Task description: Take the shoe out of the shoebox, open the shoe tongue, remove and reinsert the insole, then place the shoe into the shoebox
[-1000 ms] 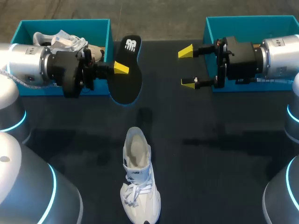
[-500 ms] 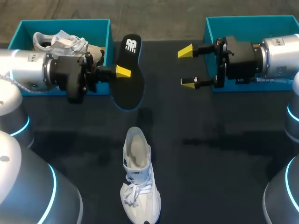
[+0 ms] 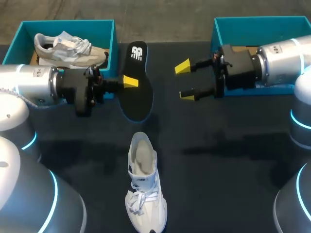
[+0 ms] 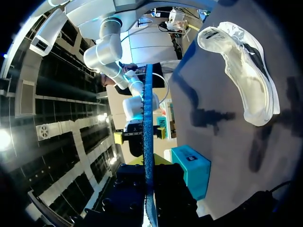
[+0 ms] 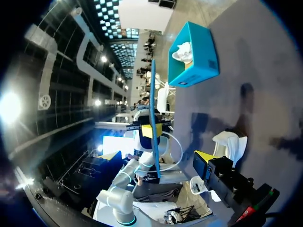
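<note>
One insole [image 3: 136,99] pinched in left pincer [image 3: 129,81], held over counter [image 3: 223,160]; right pincer [image 3: 185,81] spread wide; white shoe [image 3: 143,184] sits on counter, apart from insole.

Insole [image 5: 153,94] edge-on ahead — shoe [image 5: 230,142] nearby

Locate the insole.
Head view, left of centre: insole held in the left tool, beside the left shoebox, beyond the unboxed shoe.

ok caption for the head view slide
Left arm jaws grip the black insole, right arm jaws open alongside, white shoe on the table.
</note>
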`<state>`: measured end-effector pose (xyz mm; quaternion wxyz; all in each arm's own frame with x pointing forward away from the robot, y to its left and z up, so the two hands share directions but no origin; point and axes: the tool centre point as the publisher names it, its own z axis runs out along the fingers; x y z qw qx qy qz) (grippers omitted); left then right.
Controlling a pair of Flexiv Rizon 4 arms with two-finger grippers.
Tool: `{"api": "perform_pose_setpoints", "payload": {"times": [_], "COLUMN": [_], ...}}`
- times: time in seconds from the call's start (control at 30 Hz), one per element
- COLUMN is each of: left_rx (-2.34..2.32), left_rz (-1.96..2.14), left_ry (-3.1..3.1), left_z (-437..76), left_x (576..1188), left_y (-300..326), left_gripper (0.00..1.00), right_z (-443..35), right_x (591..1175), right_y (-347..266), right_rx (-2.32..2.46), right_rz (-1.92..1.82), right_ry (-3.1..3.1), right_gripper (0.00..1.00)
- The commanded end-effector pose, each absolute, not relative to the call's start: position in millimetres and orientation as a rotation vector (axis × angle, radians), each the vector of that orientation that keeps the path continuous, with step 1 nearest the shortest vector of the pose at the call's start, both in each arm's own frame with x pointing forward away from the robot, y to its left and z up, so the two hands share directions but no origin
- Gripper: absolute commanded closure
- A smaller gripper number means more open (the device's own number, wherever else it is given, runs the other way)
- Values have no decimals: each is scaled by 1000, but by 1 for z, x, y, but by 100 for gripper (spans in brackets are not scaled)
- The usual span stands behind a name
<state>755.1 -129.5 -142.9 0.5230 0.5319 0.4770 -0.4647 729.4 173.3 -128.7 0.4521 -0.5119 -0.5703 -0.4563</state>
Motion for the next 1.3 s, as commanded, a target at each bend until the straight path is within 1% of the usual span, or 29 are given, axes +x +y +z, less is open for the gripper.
{"api": "perform_pose_setpoints", "payload": {"times": [0.03, 0.6, 0.83, 1.1, 1.23, 1.27, 1.3], "left_rx": [1268, 1257, 1270, 1268, 1260, 1259, 1258], "left_rz": [-1100, -1081, -987, -978, -975, -975, -976], "left_ry": [1149, 1182, 1154, 1120, 1112, 1111, 1111], "left_z": [-146, -150, -151, -155, -157, -158, -159], "left_x": [754, 751, 750, 754, 758, 758, 759], "left_y": [-134, -142, -150, -157, -159, -159, -160], "left_gripper": [100, 100, 100, 100, 100, 100, 100], "right_z": [-135, -132, -141, -147, -148, -148, -148], "right_x": [729, 728, 728, 728, 727, 727, 726], "right_y": [182, 188, 199, 209, 214, 215, 216], "right_rx": [-1235, -1227, -1216, -1176, -1156, -1154, -1153], "right_rz": [-1186, -1199, -1213, -1212, -1209, -1208, -1208], "right_ry": [-1388, -1405, -1408, -1412, -1420, -1421, -1423], "right_gripper": [0, 0, 0, 0, 5, 8, 13]}}
